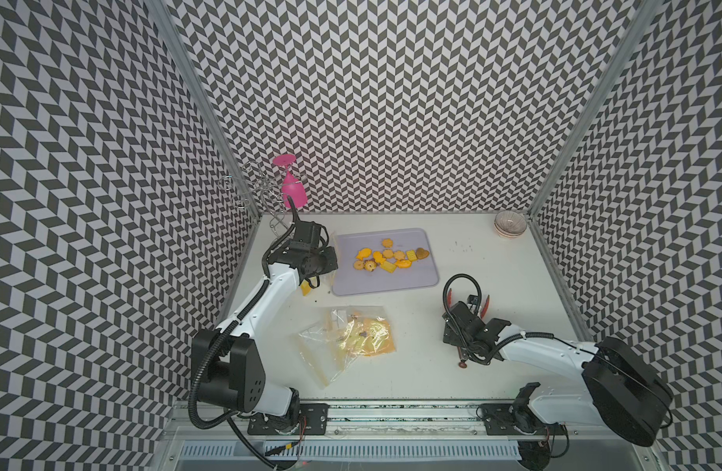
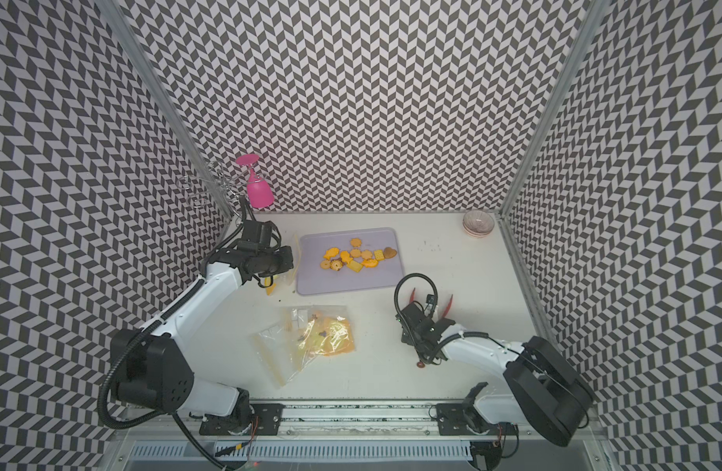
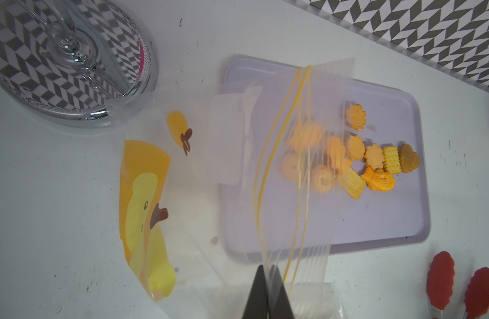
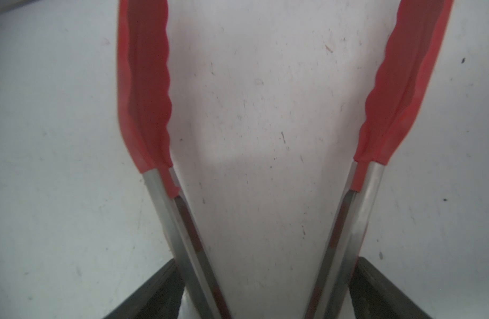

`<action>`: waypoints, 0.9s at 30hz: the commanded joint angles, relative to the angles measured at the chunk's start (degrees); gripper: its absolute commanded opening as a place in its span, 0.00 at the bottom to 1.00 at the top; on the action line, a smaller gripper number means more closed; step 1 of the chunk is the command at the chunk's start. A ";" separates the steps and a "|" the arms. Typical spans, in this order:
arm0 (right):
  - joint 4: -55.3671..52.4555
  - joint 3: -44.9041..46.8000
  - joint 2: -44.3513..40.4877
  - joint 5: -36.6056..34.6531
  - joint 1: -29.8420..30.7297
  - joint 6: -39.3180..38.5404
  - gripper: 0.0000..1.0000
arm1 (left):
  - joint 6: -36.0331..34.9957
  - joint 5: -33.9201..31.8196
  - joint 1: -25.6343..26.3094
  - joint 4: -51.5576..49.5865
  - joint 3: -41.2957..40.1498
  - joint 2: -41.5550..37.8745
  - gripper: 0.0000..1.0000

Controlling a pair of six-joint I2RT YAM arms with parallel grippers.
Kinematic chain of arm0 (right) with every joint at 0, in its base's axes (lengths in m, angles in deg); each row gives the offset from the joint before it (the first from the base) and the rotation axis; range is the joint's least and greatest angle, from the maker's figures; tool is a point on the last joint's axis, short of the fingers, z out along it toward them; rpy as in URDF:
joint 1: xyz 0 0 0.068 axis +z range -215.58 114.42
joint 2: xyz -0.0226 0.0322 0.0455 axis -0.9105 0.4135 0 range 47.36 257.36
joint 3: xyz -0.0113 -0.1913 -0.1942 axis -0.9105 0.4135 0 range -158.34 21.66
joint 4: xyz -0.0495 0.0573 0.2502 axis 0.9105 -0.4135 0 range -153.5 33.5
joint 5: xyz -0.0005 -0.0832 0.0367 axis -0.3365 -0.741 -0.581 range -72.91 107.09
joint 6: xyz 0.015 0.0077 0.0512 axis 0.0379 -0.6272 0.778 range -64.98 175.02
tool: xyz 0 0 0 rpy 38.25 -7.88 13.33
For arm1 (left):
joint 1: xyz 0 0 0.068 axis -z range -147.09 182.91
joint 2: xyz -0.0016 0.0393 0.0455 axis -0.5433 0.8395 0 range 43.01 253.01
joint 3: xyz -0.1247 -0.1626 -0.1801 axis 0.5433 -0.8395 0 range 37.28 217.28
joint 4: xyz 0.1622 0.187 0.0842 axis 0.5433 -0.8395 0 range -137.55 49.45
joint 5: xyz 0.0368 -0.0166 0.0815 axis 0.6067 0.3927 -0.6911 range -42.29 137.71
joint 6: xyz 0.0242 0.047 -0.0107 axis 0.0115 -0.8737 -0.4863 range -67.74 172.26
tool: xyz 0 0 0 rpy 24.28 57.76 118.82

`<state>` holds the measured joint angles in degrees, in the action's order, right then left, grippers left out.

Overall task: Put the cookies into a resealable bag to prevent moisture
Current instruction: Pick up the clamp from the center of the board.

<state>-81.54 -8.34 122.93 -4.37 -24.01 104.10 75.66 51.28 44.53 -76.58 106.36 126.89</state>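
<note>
Cookies [image 1: 392, 257] all sit loose on the purple tray [image 1: 416, 281]. Left gripper [image 3: 268, 269] is pinched tight on the resealable bag [image 3: 144, 193], and the right gripper [image 4: 265, 259] is spread wide around red tongs [image 4: 144, 82].

The left arm [image 1: 265, 301] stretches forward and up, its wrist bent downward. The left end effector [image 3: 268, 292] is pinched tight on the rim of the bag [image 3: 188, 176]. The right arm [image 1: 543, 350] lies low, with its forearm angled inward. The right end effector [image 4: 265, 279] is spread wide, both fingers [image 4: 155, 287] at the outer sides of the tongs [image 4: 144, 82].
</note>
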 commanded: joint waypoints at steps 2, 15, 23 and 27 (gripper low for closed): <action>-0.96 1.65 1.16 3.52 0.63 2.40 0.85 | -0.57 0.51 -0.45 0.87 -0.78 -1.62 0.00; -4.66 -0.63 -13.12 -0.50 0.63 -0.58 0.70 | -0.33 4.15 -0.65 5.38 -3.88 -3.27 0.00; -9.84 -7.60 -18.29 0.20 0.63 -6.77 0.70 | -0.42 2.67 -3.27 3.77 -2.37 -1.36 0.00; -7.25 -11.24 -19.83 2.99 0.63 -13.48 0.68 | -0.62 5.47 -5.75 3.87 -1.59 -0.35 0.00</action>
<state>-91.42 -16.43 104.83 -2.38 -23.69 96.72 75.84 54.96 40.29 -73.12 102.88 125.29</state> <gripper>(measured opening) 0.688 0.048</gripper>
